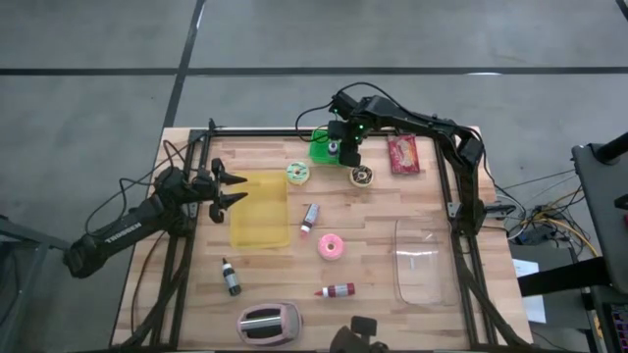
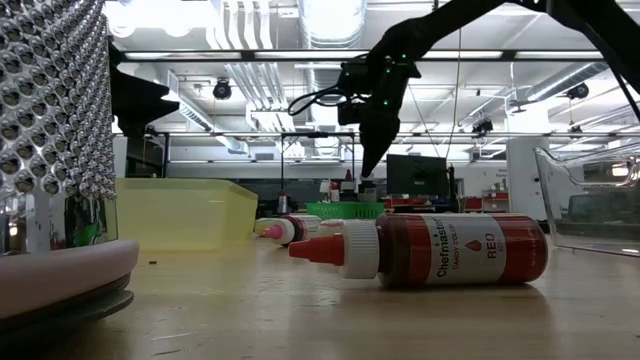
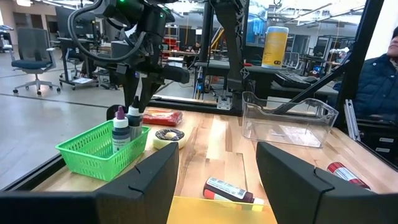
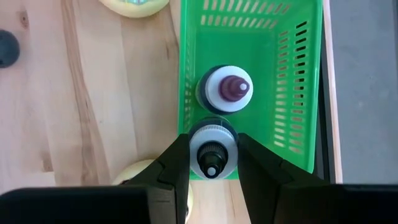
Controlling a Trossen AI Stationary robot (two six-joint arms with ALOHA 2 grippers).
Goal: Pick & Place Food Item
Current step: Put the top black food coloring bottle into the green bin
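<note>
The right tool is standing over the near end of the green basket, its fingers closed around a black-capped bottle. A second bottle with a dark red tip is standing just beside it, crowding that side, while the basket's far end is lying bare. Basket walls are hemming both bottles in. On the worktop a chocolate-iced toy donut and a red packet are lying near the basket. The left tool is hanging open over the yellow tray, well apart.
</note>
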